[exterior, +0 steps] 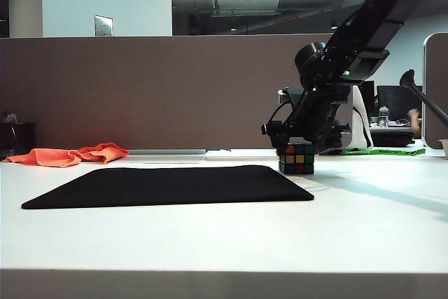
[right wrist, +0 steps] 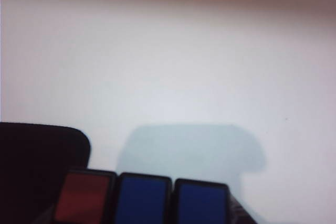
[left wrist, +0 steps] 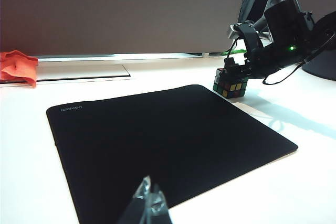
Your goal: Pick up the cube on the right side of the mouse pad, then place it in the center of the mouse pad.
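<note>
Cube (exterior: 296,158) sits on the white table (exterior: 231,236) just off the right edge of the mouse pad (exterior: 168,185), near its far right corner. It rests flat, not lifted; its near face shows red, yellow, orange, blue and green stickers. In the right wrist view a row of one red and two blue stickers (right wrist: 142,200) fills the lower edge, with the pad's rounded corner (right wrist: 37,156) beside it and the cube's shadow on the table beyond.

Right gripper (exterior: 297,139) hangs low over the cube, its black body right above and behind the top face. From the left wrist view it crowds the cube's far side (left wrist: 231,84), and a green light glows on the wrist. The fingers stand wide; I cannot tell whether they touch the cube's sides.

Left gripper (left wrist: 149,205) hovers at the near edge of the pad, well apart from the cube. Its two tips lie close together with nothing between them.

The pad is bare, a small pale logo in one far corner. An orange cloth (exterior: 68,155) lies crumpled on the table beyond the pad's far left corner, well clear of the cube. A brown partition (exterior: 140,89) runs behind the table. Above it are ceiling strip lights, and to the right are monitors and a bottle on a distant desk.
</note>
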